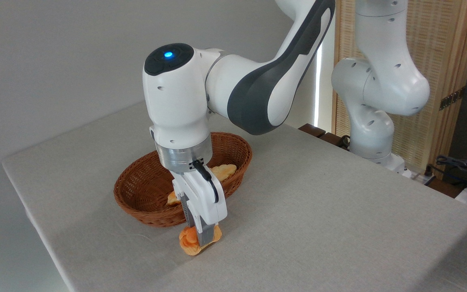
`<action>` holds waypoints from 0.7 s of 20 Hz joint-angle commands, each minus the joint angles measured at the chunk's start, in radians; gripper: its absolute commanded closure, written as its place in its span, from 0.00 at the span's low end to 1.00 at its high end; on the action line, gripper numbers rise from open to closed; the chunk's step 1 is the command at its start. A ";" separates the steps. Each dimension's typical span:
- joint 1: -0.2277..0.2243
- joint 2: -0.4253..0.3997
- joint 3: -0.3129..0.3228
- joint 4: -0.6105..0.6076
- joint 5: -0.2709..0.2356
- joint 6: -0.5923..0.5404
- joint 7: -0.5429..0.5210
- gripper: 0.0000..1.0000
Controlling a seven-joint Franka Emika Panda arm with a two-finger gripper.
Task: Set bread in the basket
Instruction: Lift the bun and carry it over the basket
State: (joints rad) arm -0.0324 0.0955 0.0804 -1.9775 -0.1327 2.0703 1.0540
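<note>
Here, jaws pinch the knobbly bread (187,242) beside the woven basket (136,194).

Orange-golden bread (187,242), brown woven basket (144,190), white hand (201,237), grey table (318,211)

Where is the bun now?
The bun sits on the table between the jaws of the gripper, just in front of the basket, outside it.

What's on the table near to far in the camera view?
Bun pinched in the gripper → basket → pale loaf lying inside the basket, toward its far end. A second pale piece in the basket is mostly hidden behind the gripper, so it is left out.
</note>
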 commanded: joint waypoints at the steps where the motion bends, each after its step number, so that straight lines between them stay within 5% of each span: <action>1: -0.001 0.003 0.012 0.012 -0.036 0.001 0.021 0.75; 9: 0.003 -0.075 0.015 0.057 -0.044 -0.001 0.017 0.73; 14: -0.011 -0.129 -0.020 0.063 -0.137 -0.031 -0.014 0.69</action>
State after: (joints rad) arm -0.0302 -0.0062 0.0832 -1.9119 -0.2239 2.0686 1.0536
